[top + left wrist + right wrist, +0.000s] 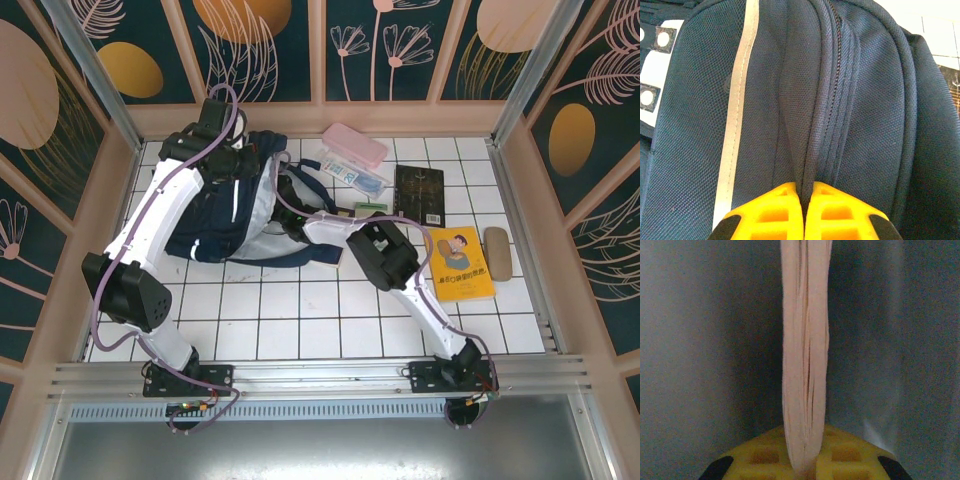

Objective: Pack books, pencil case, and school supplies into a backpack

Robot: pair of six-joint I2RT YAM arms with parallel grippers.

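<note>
Right pincer (pixel 805 462) clamps a book (pixel 805 340) edge-on, lengthwise straight ahead.

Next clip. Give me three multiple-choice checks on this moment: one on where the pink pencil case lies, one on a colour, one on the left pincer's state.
1. Where is the pencil case?
A. on the table near the far wall, beside the clear packet
B. at the near edge by the arm bases
C. standing upright in a corner

2. What colour is the flat piece beside the tan roll?
A. green
B. yellow-orange
C. red

3. How is the left pincer?
A. wide open over bare tiles
B. shut on a pen
C. shut on a fold of the backpack

Answers:
1 A: the top view shows it lying by the far wall next to the packet.
2 B: its cover is plainly yellow-orange.
3 C: the left wrist view shows it pinching navy fabric.
</note>
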